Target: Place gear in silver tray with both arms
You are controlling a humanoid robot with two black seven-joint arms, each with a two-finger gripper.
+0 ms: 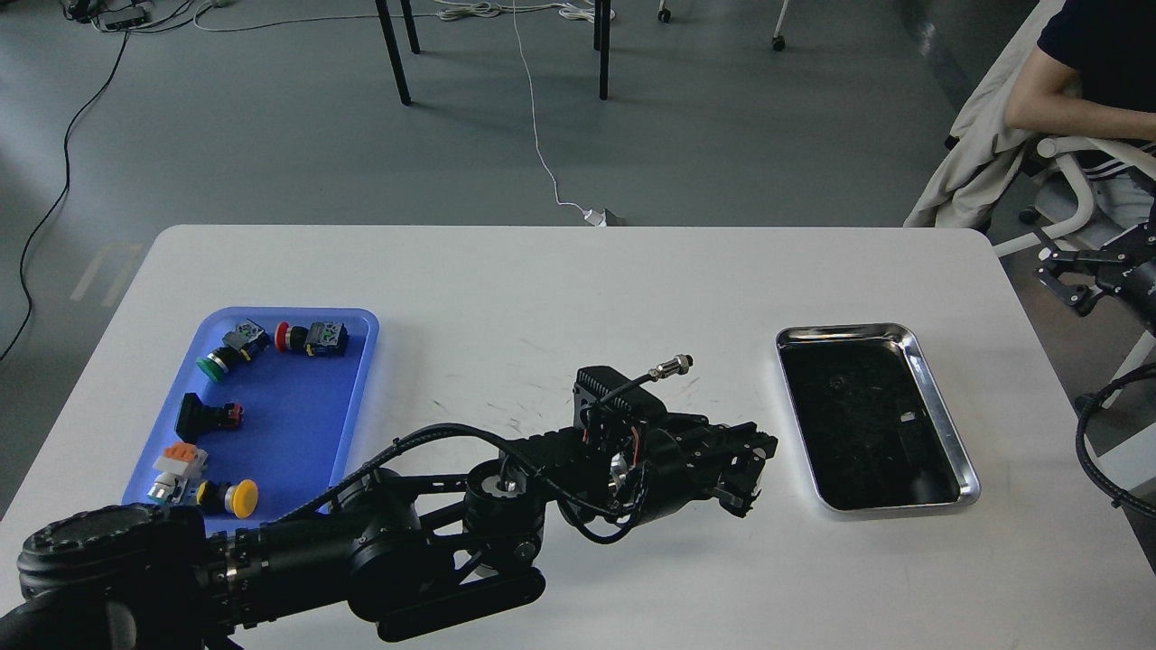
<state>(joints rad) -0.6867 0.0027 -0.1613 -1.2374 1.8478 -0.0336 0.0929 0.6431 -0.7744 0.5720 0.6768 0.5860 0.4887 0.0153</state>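
White table [560, 289] takes up most of the head view. Left arm [379, 533] comes in from bottom left and reaches across the middle toward the right. Its left gripper [750, 474] hangs just left of the silver tray [939, 406], not over it. It is dark and seen at an angle; cannot tell whether the fingers hold anything or how wide they stand.

The silver tray sits at the right of the table with a dark mirror bottom. It looks empty; a small pale fleck inside is probably a reflection.

Blue tray [298, 424] sits at the left, well apart from the silver one. It holds push-button parts: a green button [217, 364], a red button [312, 338], a black part [206, 413], an orange-and-white part [177, 462] and a yellow button [237, 497]. No obvious gear among them.

The right gripper [1079, 271] shows at the far right edge, off the table beside a chair. Fingers look parted, holding nothing.

Progress judgement: early or mid, since nothing has been delivered into the silver tray yet. Left to do: carry the part over the rim and let go.

Clutter: a seated person [1075, 81] top right, floor cables [542, 135] and table legs behind. Nothing lies on the table between the left gripper and the silver tray, so the path looks free.
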